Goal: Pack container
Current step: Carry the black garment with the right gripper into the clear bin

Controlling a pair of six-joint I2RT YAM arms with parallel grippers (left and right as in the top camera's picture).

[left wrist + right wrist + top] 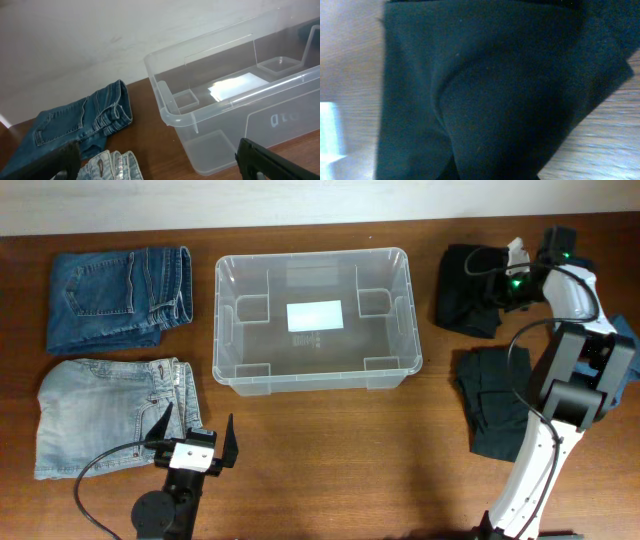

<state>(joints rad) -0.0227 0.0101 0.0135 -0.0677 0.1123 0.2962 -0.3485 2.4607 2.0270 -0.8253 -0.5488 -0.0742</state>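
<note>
Container first: where is it on the worktop?

Middle of the scene, towards the far edge. It is a clear plastic bin standing upright with its mouth up, and a white label shows on its base.

What lies around the container?

To its left, two folded pairs of jeans: a dark blue pair at the far left and a pale blue pair nearer, both apart from the bin. To its right, a black folded garment at the far side and another dark folded garment nearer.

And the left tool?

Released, its two dark fingers spread wide. It hangs at the near edge, partly over the right side of the pale jeans and touching nothing. From its wrist view the bin's near left corner fills the right half, with both pairs of jeans off to the left.

The right tool?

At the far right, down on the black garment. It is clenched. Its wrist view is almost all black cloth, with a fold gathered up and running towards the bottom edge, so it looks to be pinching that cloth. The fingers themselves are not clear in that view.
</note>
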